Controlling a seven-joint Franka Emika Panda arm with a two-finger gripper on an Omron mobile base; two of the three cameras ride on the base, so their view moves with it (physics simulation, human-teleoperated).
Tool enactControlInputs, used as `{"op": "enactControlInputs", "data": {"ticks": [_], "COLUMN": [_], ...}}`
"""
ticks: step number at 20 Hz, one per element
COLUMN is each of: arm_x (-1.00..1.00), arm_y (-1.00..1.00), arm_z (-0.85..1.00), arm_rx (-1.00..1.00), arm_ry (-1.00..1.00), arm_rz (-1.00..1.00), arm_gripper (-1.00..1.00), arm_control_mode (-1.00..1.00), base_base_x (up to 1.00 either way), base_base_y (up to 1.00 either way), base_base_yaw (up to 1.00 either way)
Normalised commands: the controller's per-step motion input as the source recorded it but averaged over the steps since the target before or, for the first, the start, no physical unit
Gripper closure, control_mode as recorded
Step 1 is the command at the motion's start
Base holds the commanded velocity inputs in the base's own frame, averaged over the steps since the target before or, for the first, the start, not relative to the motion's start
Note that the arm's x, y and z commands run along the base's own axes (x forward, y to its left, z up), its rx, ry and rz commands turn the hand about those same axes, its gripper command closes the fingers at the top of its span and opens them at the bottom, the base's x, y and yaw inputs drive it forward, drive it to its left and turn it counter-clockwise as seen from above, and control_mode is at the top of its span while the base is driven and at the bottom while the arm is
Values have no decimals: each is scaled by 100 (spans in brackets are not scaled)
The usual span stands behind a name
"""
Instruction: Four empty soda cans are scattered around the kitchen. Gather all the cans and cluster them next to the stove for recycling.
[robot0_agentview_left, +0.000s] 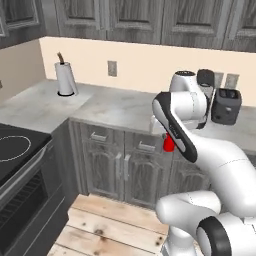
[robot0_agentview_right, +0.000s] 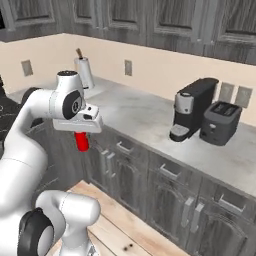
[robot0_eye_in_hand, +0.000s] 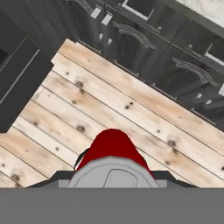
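The fingers (robot0_agentview_right: 81, 136) are clenched on the red soda can (robot0_agentview_right: 81, 141), gripping it at its top end; the can hangs below the hand in the air, clear of the floor (robot0_eye_in_hand: 131, 109). Its long axis runs upright, silvery top (robot0_eye_in_hand: 114, 175) toward the hand and red body pointing down at the planks. Taking the stove (robot0_agentview_left: 15, 150) as the mark, the can (robot0_agentview_left: 169, 144) is well apart from it to the right, in front of the grey cabinet doors (robot0_agentview_left: 125, 170) and just below the edge of the marble surface (robot0_agentview_left: 115, 107).
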Motion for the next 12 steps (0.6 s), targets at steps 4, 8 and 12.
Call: {"op": "enactControlInputs", "data": {"ticks": [4, 8, 12], "arm_x": [0, 0, 0], "arm_y": [0, 0, 0], "arm_z": [0, 0, 0], "arm_rx": [0, 0, 0], "arm_ry": [0, 0, 0], "arm_rz": [0, 0, 0], "arm_gripper": [100, 100, 100], "arm_control_mode": [100, 100, 100], "base_base_x": [0, 0, 0], "base_base_y": [1, 4, 5], "base_base_yaw": [50, 50, 50]}}
